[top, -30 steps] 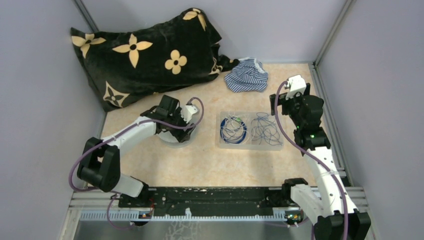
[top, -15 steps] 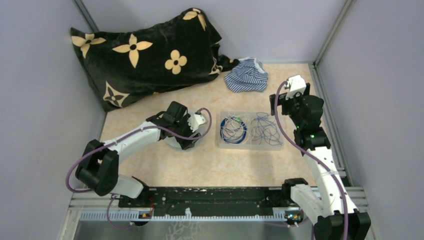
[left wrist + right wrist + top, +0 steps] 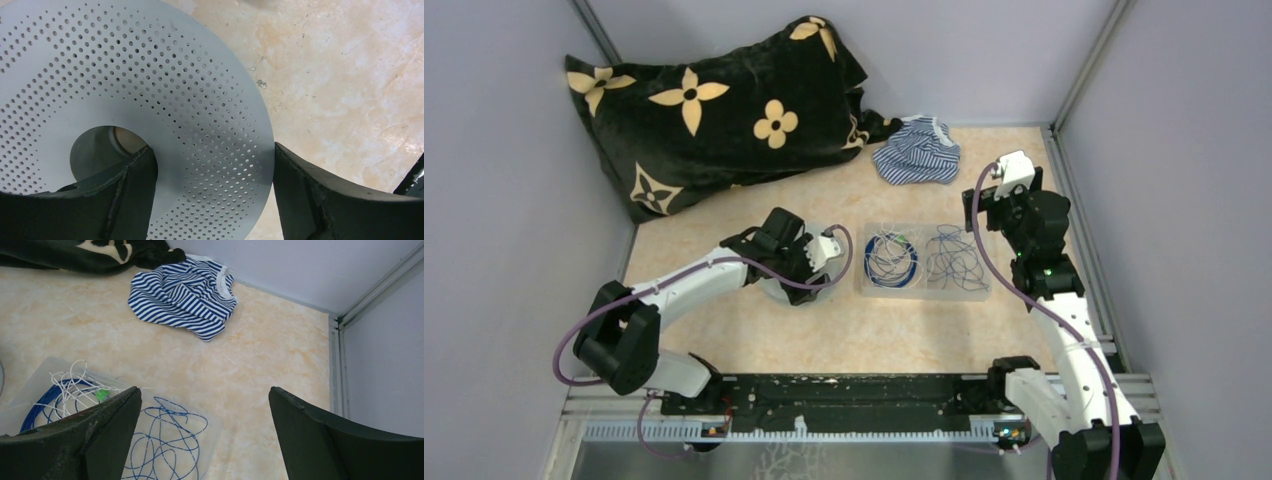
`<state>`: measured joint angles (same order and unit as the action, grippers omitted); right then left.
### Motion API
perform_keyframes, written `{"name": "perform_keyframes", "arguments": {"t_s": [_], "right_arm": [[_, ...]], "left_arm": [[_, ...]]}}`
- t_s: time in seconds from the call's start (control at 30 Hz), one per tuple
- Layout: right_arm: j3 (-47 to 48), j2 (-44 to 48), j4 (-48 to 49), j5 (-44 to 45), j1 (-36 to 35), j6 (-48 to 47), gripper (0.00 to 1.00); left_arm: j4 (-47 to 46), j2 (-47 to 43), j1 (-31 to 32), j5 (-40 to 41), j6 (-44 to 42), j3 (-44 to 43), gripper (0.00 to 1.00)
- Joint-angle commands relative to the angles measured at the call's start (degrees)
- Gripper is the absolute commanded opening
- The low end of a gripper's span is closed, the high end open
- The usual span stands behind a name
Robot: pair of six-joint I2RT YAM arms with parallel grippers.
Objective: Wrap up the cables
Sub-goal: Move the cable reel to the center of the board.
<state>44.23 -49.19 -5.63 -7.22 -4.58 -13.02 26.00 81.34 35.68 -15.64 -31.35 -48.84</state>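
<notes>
The cables lie in a clear shallow tray (image 3: 924,291): a ring-like coil (image 3: 891,258) of blue and whitish wire with a green bit, and a loose blue tangle (image 3: 954,262) to its right. The right wrist view shows the coil (image 3: 62,390) and the tangle (image 3: 165,440) too. My left gripper (image 3: 809,272) is shut on a pale perforated spool (image 3: 150,75), one finger in its centre hole and one at its rim (image 3: 212,150). The spool (image 3: 771,289) sits just left of the tray. My right gripper (image 3: 980,208) hangs open and empty (image 3: 204,390) above the tray's right end.
A black cushion with tan flowers (image 3: 714,100) fills the back left. A blue-striped cloth (image 3: 917,150) lies behind the tray, also in the right wrist view (image 3: 182,290). Walls close in on the left, back and right, with a metal rail (image 3: 334,365) along the right.
My left gripper has slid the spool to the right, closer to the tray. The right arm and the cables have not moved.
</notes>
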Motion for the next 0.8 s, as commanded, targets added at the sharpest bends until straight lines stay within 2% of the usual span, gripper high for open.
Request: {"name": "perform_keyframes", "arguments": {"t_s": [0.0, 0.57, 0.77], "right_arm": [[0.13, 0.15, 2.38, -0.73, 0.35, -0.57, 0.99], [-0.1, -0.55, 2.43, -1.34, 0.36, -0.8, 0.99], [-0.19, -0.96, 1.79, -4.44, 0.32, -1.21, 0.99]], "left_arm": [[0.71, -0.72, 1.5, -1.71, -1.72, 0.88, 0.62], [1.95, 0.32, 5.39, -2.23, -3.4, 0.2, 0.62], [2.83, 0.66, 5.73, -1.52, -3.56, -0.13, 0.69]]}}
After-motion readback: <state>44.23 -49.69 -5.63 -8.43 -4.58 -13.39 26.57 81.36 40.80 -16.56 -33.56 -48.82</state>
